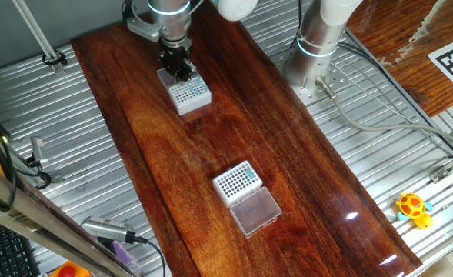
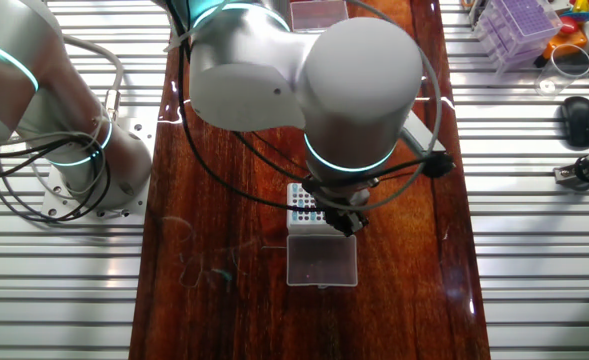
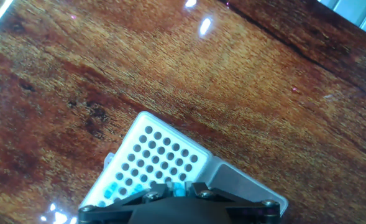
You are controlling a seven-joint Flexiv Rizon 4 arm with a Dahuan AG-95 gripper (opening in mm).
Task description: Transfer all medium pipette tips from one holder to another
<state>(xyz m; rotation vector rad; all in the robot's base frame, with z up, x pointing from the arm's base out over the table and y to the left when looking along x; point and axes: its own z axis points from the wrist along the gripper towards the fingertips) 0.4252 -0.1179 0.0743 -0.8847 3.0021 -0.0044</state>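
My gripper point(image 1: 181, 71) point(image 2: 341, 214) is low over one holder point(image 1: 190, 94) point(image 2: 301, 203) point(image 3: 161, 149), the white rack at the far end of the wooden board. Medium pipette tips point(image 1: 198, 83) point(image 3: 111, 190) show as teal dots along one side of it. In the hand view the gripper point(image 3: 179, 188) has its fingers close on a single teal tip. This rack's frosted lid point(image 2: 321, 260) point(image 3: 240, 185) lies next to it. Another holder point(image 1: 236, 181), white with bold dark holes, sits nearer the front with its clear lid point(image 1: 255, 209) point(image 2: 319, 12) beside it.
The arm's base point(image 1: 317, 48) stands on the ribbed metal table right of the board. A yellow toy point(image 1: 413, 207) lies at the right edge, and a pen-like tool point(image 1: 107, 229) at the lower left. A purple rack point(image 2: 519, 25) and a mouse point(image 2: 577, 115) sit off the board.
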